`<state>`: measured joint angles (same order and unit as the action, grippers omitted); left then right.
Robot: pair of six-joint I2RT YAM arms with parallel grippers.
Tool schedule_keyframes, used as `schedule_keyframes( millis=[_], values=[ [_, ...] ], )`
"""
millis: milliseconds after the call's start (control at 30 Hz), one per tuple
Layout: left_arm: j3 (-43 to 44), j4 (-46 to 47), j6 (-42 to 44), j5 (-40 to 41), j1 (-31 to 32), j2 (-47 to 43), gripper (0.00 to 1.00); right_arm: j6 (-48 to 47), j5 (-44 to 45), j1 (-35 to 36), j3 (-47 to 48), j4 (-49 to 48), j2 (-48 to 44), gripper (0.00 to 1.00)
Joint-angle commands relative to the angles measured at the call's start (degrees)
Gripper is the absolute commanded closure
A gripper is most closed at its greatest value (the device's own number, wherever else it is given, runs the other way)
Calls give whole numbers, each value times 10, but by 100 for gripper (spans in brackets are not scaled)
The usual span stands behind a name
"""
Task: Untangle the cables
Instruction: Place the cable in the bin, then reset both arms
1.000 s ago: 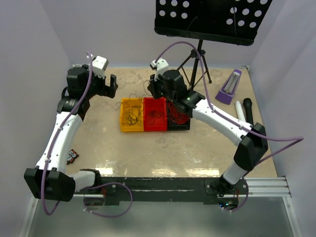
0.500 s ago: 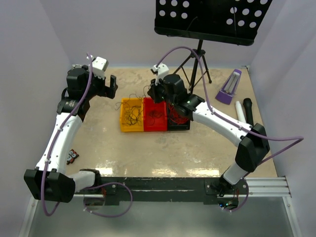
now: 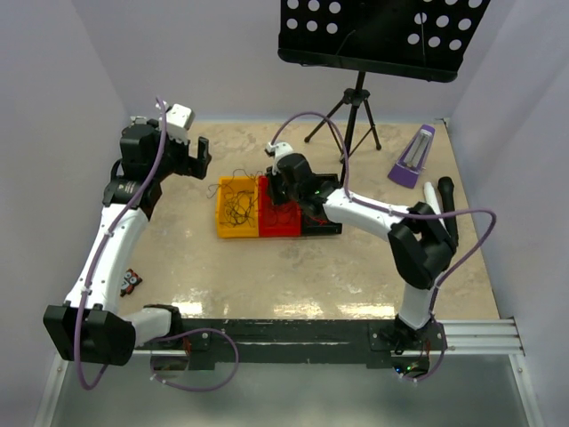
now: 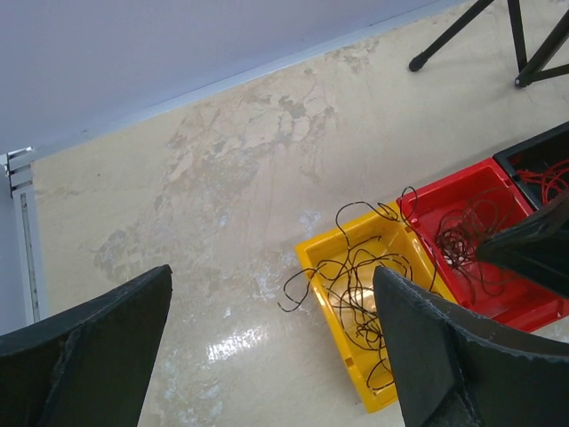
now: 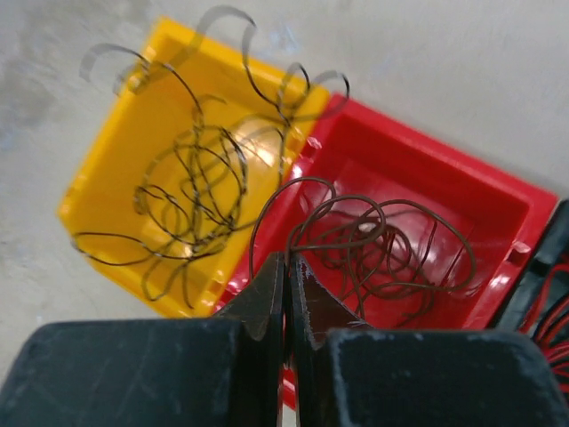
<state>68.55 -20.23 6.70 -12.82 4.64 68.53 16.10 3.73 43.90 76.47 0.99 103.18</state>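
**Cables in 3 bins, right tool clenched over them**

The right tool (image 5: 286,267) hangs clenched over the red bin (image 5: 427,178); I cannot tell whether it pinches a strand. Dark cables (image 5: 191,191) lie coiled in the yellow bin (image 5: 111,142) and the red bin, and red cables (image 4: 549,178) lie in the black bin (image 4: 533,148). The left tool (image 4: 271,285) is spread wide above the surface (image 4: 222,178).

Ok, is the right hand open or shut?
Shut: right hand fingers press together above the red bin; whether it grips anything, cannot tell.
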Motion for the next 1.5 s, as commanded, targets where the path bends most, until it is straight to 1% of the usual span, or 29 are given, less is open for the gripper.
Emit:
schedule_keyframes(
  millis=[0, 333, 367, 433, 467, 500, 567, 667, 733, 767, 800, 833, 1000, 1067, 1133, 1300, 1467],
  values=[
    [-1, 22, 7, 3, -7, -17, 0, 45, 31, -2, -4, -23, 31, 100],
    [-2, 22, 10, 4, -8, -19, 0, 101, 94, -1, 30, -11, 105, 100],
    [-1, 22, 10, 5, -8, -19, 0, 105, 100, -1, 32, -11, 111, 99],
    [-2, 22, 11, 5, -8, -18, 0, 106, 97, 0, 39, 5, 115, 93],
    [0, 20, 11, 4, -8, -16, 0, 105, 99, 1, 39, 6, 110, 87],
    [2, 18, 11, 5, -8, -16, 0, 106, 100, 2, 38, 7, 100, 78],
    [4, 12, 14, 4, -8, -12, 0, 102, 100, 2, 42, 15, 82, 65],
    [8, 4, 15, 5, -8, -12, 0, 93, 91, 2, 67, 51, 62, 50],
    [6, 5, 15, 6, -8, -16, 0, 89, 78, 2, 68, 57, 41, 42],
    [8, 3, 11, 7, -8, -16, 0, 89, 74, 3, 68, 59, 27, 35],
    [7, 1, 8, 9, -8, -16, 0, 88, 71, 3, 63, 61, 14, 24],
    [8, -2, 4, 12, -8, -16, 0, 89, 66, 3, 58, 62, -9, 2],
    [13, -24, -22, 34, -8, -2, 0, 81, 49, 3, 32, 71, -104, 1],
    [11, -30, -39, 51, -8, 1, 0, 82, 45, 3, 3, 67, -151, 2],
    [-1, -35, -38, 56, -8, 1, 0, 89, 37, 3, -31, 54, -204, 1],
    [-73, -9, -41, 67, -8, -16, 0, 107, 28, 3, -126, 32, -314, 1],
    [-167, 45, -34, 88, -9, -38, 0, 121, 54, 3, -217, 28, -418, 1]
  ],
)
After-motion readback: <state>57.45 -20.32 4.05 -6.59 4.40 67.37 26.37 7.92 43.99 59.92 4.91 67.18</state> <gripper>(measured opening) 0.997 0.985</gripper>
